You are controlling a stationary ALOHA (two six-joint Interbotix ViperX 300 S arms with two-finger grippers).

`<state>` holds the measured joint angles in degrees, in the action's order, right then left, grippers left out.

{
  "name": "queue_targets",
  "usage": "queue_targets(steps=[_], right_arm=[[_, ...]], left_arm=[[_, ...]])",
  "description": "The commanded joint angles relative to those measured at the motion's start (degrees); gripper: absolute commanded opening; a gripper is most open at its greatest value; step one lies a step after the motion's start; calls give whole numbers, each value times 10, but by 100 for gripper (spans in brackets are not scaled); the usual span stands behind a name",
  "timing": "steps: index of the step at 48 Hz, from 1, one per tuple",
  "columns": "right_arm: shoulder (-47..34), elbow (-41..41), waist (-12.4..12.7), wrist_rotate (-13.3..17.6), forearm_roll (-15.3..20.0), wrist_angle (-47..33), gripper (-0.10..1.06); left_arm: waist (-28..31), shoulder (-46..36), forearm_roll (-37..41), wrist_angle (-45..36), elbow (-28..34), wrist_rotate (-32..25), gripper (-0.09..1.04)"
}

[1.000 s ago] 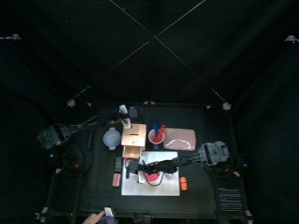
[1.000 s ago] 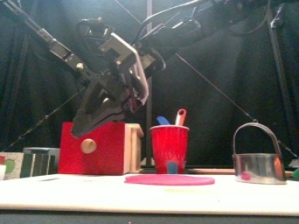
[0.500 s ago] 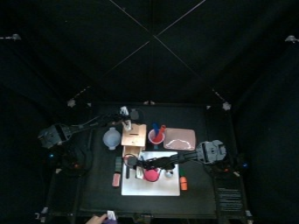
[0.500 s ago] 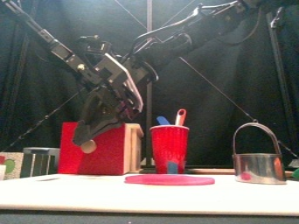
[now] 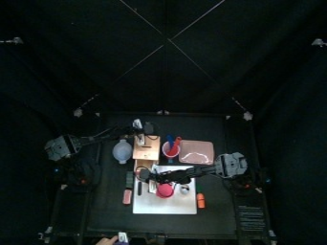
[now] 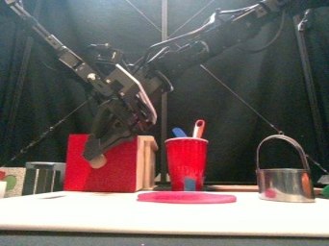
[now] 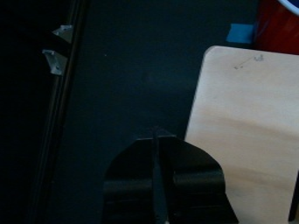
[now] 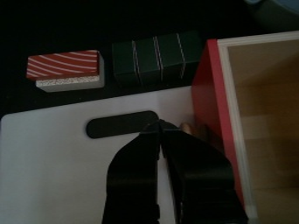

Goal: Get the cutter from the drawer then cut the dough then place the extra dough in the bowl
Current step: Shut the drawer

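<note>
We are seeing the right gripper (image 8: pixel 162 129) hanging over the white cutting board (image 8: pixel 59 149). Its jaws are pressing together on nothing, with the tip just beside the red drawer front (image 8: pixel 211 96). The left gripper (image 7: pixel 158 140) is hovering at the edge of the wooden box (image 7: pixel 251 114), over its pale top, and its jaws are likewise closed and empty. The round metal cutter (image 6: pixel 283 175) is standing upright on the right, well apart from both grippers. The flat pink dough (image 6: pixel 187 198) is lying on the board in front of the red cup (image 6: pixel 186 163). The blue-grey bowl (image 5: pixel 121 151) is sitting left of the box. The dark sushi roll (image 8: pixel 158 52) is resting off the board, near the drawer front.
</note>
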<state>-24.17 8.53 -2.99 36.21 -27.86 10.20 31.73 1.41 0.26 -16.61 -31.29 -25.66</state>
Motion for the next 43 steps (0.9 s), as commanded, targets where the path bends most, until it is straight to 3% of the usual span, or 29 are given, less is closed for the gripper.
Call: queue_targets(steps=[1,43], right_arm=[[16,-5,10,1,-5,-2,18],[28,-2,59,-1,-59,44,18]], left_arm=[[-4,-5,-1,-4,6,-1,38],[-4,-5,-2,-4,0,-1,38]])
